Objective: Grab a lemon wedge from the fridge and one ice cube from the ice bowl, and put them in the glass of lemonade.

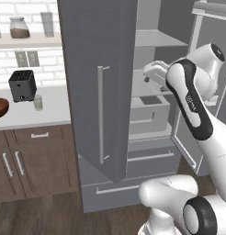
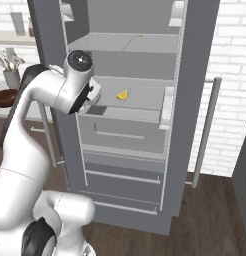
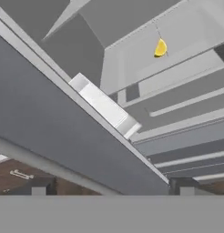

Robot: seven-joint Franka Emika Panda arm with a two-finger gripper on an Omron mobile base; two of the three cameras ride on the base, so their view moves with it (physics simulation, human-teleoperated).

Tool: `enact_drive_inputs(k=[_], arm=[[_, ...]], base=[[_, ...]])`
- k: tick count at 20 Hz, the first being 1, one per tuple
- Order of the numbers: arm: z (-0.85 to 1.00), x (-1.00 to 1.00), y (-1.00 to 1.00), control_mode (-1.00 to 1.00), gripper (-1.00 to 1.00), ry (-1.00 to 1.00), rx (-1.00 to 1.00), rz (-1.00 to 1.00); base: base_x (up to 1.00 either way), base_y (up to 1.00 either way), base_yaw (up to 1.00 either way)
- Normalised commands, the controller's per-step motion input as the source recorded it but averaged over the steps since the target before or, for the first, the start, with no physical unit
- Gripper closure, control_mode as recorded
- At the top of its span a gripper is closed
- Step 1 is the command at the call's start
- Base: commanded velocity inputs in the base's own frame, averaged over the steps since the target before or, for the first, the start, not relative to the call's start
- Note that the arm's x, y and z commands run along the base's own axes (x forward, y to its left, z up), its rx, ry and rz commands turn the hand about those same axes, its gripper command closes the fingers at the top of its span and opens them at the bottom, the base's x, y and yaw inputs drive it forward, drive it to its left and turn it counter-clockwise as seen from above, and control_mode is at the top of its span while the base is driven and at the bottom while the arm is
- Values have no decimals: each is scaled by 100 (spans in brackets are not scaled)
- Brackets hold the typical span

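We've got the tall grey two-door fridge (image 2: 145,125) w/ both doors swung open, arm reaching in at mid-shelf height. Tiny bright yellow lemon wedge (image 2: 123,94) sits on a grey shelf inside, well apart from our two-finger gripper (image 3: 111,185); hand view has it upper right (image 3: 160,48). Fingertips (image 3: 183,184) spread wide, nothing between them. Short clear tumbler of pale lemonade (image 1: 38,102) on the white counter just beside the black toaster (image 1: 22,85); dark reddish-brown wooden ice bowl (image 1: 0,107) at the left edge.

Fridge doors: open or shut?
Open. Both doors of the fridge stand swung out, baring its shelves, with the lemon wedge on one.
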Motion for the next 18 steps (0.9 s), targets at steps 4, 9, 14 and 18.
enact_drive_inputs(k=[4,9,14,18], arm=[[-18,0,0,-100,-100,9,11,7],[-17,3,0,-100,-100,4,14,5],[-22,9,0,-100,-100,0,12,1],[-15,19,1,-100,-100,0,12,0]], base=[[0,0,0],[0,0,0],[0,0,0],[0,0,0]])
